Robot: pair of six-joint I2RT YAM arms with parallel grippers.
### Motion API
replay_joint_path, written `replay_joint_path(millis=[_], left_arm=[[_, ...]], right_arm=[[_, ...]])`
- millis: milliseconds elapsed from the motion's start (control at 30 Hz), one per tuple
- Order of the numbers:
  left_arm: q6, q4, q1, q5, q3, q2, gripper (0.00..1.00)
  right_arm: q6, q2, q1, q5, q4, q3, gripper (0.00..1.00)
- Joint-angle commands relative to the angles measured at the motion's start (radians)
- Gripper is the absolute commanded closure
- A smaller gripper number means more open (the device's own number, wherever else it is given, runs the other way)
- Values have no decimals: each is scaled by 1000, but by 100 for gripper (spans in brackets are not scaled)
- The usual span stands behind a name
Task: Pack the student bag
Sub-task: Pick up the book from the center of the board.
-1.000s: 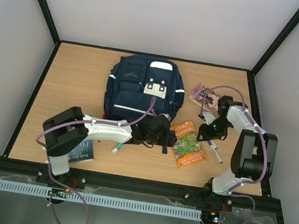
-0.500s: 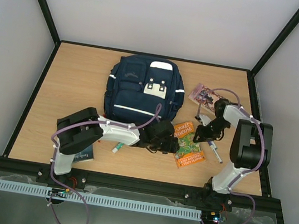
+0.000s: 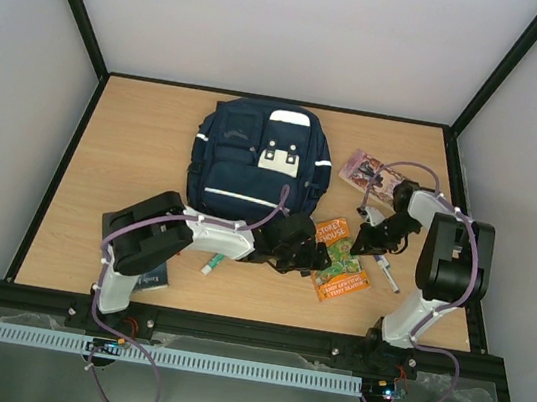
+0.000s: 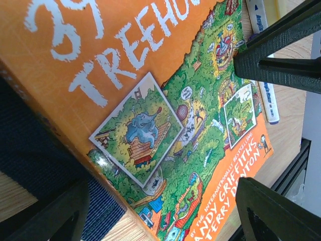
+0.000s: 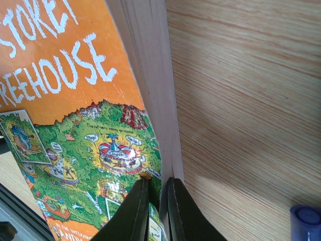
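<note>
- Navy student bag [image 3: 254, 163] lies flat on its back in the middle of the table [image 3: 136, 141], its top towards the far edge and its bottom edge towards the arms.
- We see bare wood to the bag's left as far as the table's left edge, and the bag's top reaches the far edge.
- An orange book [image 3: 342, 263] lies just right of the bag's near corner. In the left wrist view, one of its edges rests over dark blue fabric.
- Our left gripper [image 4: 160, 216] hangs low over the cover with its jaws spread wide, one finger at each lower corner of that view, and has hold of nothing.
- Our right gripper [image 5: 158, 211] is closed on the book's page-side edge, fingertips [image 5: 134, 213] pinched tight with only a thin slice of the book between them. That edge stands up off the wood.
- A marker [image 3: 386, 273] lies on the table just right of the book. Its blue cap is near the right gripper in the right wrist view.
- A pink booklet [image 3: 372, 174] lies between the bag and the table's right edge, near the right arm's elbow.
- A dark book [image 3: 149, 272] sits at the near left, partly under the left arm, and a small pen [image 3: 208, 266] lies beside that arm.
- The two grippers are close together over the orange book, so there is little room between them.
</note>
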Motion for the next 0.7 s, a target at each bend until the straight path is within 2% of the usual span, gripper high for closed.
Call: replay_joint_path(millis=[0,100,167,300,467,667], left_arm=[[-29,-35,0,-43,-23,-34,18],[-16,-52,-15,-138,-49,-118,19],[-15,-31,-13,-153,-64,-143,17],[-23,-23,-3,-105,-47,-102,17],[-60,63,4,-31,-48,-36,17],[-64,36,-3,-4,-5,15,19]], right_arm=[[18,118,5,193,115,-105,96],[15,132,5,200,125,-116,96],[16,140,4,207,132,-117,97],[27,148,-6,240,141,-110,98],[33,158,-20,259,138,-103,99],[29,166,-29,278,135,-108,99]])
